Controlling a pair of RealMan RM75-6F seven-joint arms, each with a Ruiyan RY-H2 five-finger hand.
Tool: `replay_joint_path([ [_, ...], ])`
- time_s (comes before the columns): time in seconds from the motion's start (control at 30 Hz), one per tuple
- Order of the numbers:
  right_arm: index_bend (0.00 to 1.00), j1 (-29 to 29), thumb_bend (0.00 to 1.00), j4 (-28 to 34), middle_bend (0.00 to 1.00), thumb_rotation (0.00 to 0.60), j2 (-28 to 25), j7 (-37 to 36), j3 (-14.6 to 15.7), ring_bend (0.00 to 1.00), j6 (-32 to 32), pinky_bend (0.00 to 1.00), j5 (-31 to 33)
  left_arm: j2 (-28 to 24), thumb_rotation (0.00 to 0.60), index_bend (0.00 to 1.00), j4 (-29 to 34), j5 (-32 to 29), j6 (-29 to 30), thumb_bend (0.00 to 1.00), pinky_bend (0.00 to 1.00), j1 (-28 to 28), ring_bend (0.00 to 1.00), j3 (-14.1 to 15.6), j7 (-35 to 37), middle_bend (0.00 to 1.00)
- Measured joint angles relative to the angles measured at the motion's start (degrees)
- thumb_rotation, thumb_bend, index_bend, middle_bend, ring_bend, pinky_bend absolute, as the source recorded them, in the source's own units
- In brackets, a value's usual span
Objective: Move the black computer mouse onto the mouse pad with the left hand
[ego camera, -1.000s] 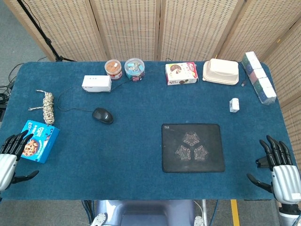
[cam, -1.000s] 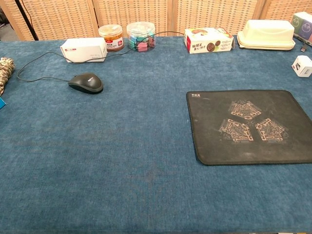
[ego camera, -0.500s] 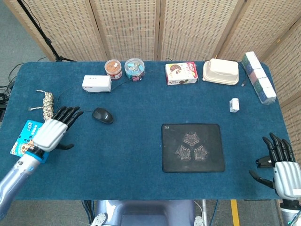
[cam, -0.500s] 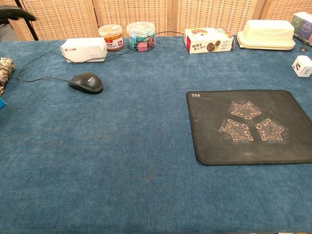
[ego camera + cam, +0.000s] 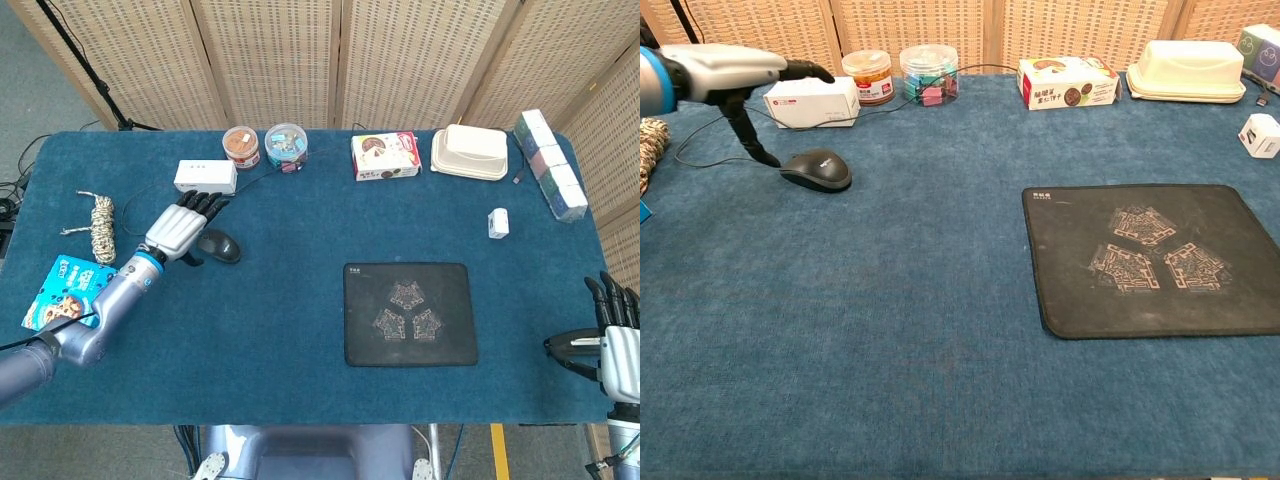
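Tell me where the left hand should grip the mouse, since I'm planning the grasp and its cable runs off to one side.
Probably across its two long flanks, coming down from above. The mouse lies flat, low and domed, so only the sides give purchase. The left hand hovers open just beside it, thumb down near its cable end. The cable trails toward the table's left, so leave that end free.

A blue-covered bench (image 5: 280,330) carries a black mouse (image 5: 219,245) at left and a mouse pad (image 5: 409,313) right of centre. Jars (image 5: 241,147), boxes (image 5: 385,156) and a cream container (image 5: 469,153) line the far edge; a rope coil (image 5: 101,226) and snack box (image 5: 68,290) lie far left.
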State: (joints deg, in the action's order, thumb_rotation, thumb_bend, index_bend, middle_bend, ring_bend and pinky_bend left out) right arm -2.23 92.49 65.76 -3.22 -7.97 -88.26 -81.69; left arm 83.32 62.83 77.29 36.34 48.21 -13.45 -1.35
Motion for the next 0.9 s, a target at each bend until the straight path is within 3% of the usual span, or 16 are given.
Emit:
replay_joint_path([
  [0.23, 0.03, -0.59, 0.02, -1.57, 0.00, 0.600, 0.73, 0.41, -1.08, 0.00, 1.80, 0.00, 3.22, 6.26, 0.600, 0.00, -11.06, -0.52, -5.28, 0.00, 0.04, 4.28, 0.00, 1.08, 4.96, 0.00],
  [0.5, 0.03, -0.66, 0.02, -2.10, 0.00, 0.600, 1.12, 0.98, -1.51, 0.00, 2.46, 0.00, 4.74, 7.42, 0.600, 0.01, -14.05, 3.79, -5.96, 0.00, 0.08, 5.47, 0.00, 4.60, 12.41, 0.00],
  [0.63, 0.03, -0.91, 0.02, -2.28, 0.00, 0.600, 1.19, 0.61, -1.44, 0.00, 3.21, 0.00, 4.86, 8.16, 0.600, 0.19, -15.74, 5.07, -5.64, 0.01, 0.25, 5.79, 0.16, 6.02, 14.06, 0.18],
  [0.77, 0.03, -1.00, 0.02, -2.49, 0.00, 0.600, 1.17, 0.18, -1.48, 0.00, 3.32, 0.00, 4.80, 9.74, 0.600, 0.41, -18.02, 5.56, -5.10, 0.10, 0.39, 5.96, 0.34, 6.83, 14.57, 0.39],
  [0.9, 0.03, -0.93, 0.02, -2.64, 0.00, 0.600, 1.05, -0.35, -1.56, 0.00, 3.23, 0.00, 4.80, 11.55, 0.600, 0.51, -20.61, 5.81, -3.50, 0.19, 0.44, 6.07, 0.41, 7.25, 14.87, 0.48],
])
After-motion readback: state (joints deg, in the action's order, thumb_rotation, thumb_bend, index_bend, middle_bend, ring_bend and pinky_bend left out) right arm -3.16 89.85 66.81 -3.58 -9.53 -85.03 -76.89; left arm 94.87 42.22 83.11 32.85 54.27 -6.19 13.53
